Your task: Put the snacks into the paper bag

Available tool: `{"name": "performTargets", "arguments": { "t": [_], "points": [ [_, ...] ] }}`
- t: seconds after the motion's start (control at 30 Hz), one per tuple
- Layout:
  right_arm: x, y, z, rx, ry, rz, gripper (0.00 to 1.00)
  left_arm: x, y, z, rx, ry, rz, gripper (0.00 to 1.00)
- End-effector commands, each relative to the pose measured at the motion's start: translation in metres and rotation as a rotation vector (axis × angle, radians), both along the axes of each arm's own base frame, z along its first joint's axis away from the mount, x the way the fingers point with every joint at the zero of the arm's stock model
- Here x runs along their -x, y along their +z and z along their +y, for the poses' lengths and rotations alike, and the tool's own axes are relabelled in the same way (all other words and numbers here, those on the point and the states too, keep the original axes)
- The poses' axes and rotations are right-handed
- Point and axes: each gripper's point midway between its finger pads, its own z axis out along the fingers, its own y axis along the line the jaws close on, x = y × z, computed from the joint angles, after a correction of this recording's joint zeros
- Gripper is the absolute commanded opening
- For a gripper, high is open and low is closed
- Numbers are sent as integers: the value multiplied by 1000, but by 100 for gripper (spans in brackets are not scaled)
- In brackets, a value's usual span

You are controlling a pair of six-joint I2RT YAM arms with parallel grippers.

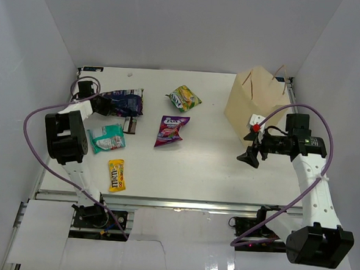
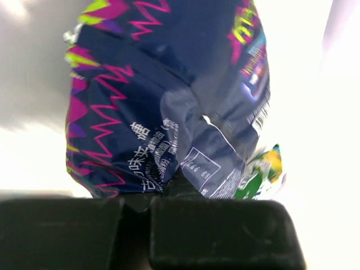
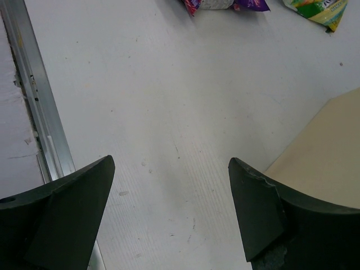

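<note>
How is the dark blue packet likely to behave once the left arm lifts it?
The dark blue packet looks creased and buckled where the fingers of the left gripper pinch its edge, so it will probably hang floppy rather than hold its shape. Its glossy film may slip in so narrow a pinch. It looks large but limp, so it is likely light.
</note>
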Motion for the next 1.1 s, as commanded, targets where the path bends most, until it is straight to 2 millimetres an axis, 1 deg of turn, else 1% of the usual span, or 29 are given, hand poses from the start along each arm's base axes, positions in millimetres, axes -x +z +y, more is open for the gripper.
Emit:
{"name": "performTargets", "arguments": {
  "t": [0.0, 0.03, 0.07, 0.1, 0.13, 0.23, 0.27, 0.33, 0.37, 0.4, 0.43, 0.47, 0.5, 0.53, 0.57, 0.6, 0.63, 0.67, 0.7, 0.73, 0.77, 0.83, 0.87, 0.9, 0.93, 0.97, 1.0, 1.03, 1.07],
  "points": [
    [11, 2, 12, -17, 114, -39, 88, -25, 63, -6, -99, -168, -239, 0],
    [10, 4, 14, -13, 146, -81, 88, -26, 73, -6, -121, -194, -272, 0],
    [13, 4, 22, -14, 190, -86, 88, -25, 92, -10, -159, -253, -334, 0],
    [11, 5, 25, -13, 209, -98, 87, -25, 103, -12, -181, -280, -369, 0],
    [8, 8, 33, -14, 243, -119, 87, -21, 122, -15, -216, -326, -424, 0],
    [-1, 10, 47, 8, 271, -129, 87, -12, 148, -26, -236, -401, -507, 0],
    [-7, 12, 61, -1, 282, -123, 86, -8, 158, -35, -235, -456, -553, 0],
    [-21, 12, 70, 21, 241, -118, 85, 4, 175, -50, -243, -515, -609, 0],
    [-23, 11, 82, 3, 210, -54, 84, 8, 180, -55, -240, -536, -628, 0],
    [-42, 19, 87, -1, 163, -108, 83, 17, 191, -64, -220, -575, -661, 0],
    [-49, 23, 93, -14, 133, -107, 82, 23, 188, -70, -197, -593, -656, 0],
    [-54, 23, 102, -28, 122, -92, 82, 28, 191, -75, -184, -615, -674, 0],
    [-64, 36, 110, -75, 78, -89, 82, 35, 194, -83, -173, -651, -692, 0],
    [-72, 39, 114, -85, 35, -77, 81, 44, 197, -91, -171, -679, -707, 0],
    [-77, 37, 123, -102, 13, -38, 80, 50, 200, -96, -168, -703, -720, 0],
    [-85, 51, 131, -161, -41, -3, 80, 56, 203, -103, -170, -742, -742, 0],
    [-89, 54, 136, -185, -60, 25, 80, 64, 210, -113, -175, -770, -764, 0],
    [-95, 50, 144, -200, -78, 73, 79, 70, 209, -117, -173, -789, -760, 0],
    [-98, 53, 150, -222, -94, 104, 79, 74, 210, -122, -178, -806, -763, 0],
    [-100, 67, 160, -267, -104, 139, 80, 78, 211, -130, -188, -828, -763, 0],
    [-101, 68, 169, -279, -84, 165, 82, 86, 213, -134, -182, -837, -755, 0],
    [-99, 82, 182, -300, -44, 137, 83, 95, 215, -146, -164, -854, -751, 0],
    [-90, 86, 196, -297, 0, 111, 84, 99, 216, -145, -157, -833, -742, 0],
    [-94, 86, 200, -279, -28, 71, 85, 107, 216, -163, -136, -865, -740, 0],
    [-85, 88, 215, -260, -1, 30, 87, 111, 216, -167, -118, -855, -728, 0],
    [-83, 87, 221, -247, -11, 15, 89, 116, 216, -171, -107, -857, -724, 0],
    [-91, 83, 221, -218, -83, -12, 92, 120, 215, -177, -93, -862, -716, 0],
    [-83, 78, 234, -201, -91, -17, 96, 123, 214, -180, -79, -858, -705, 0],
    [-81, 75, 240, -192, -112, -23, 97, 124, 213, -182, -54, -841, -688, 0]
  ]
}}
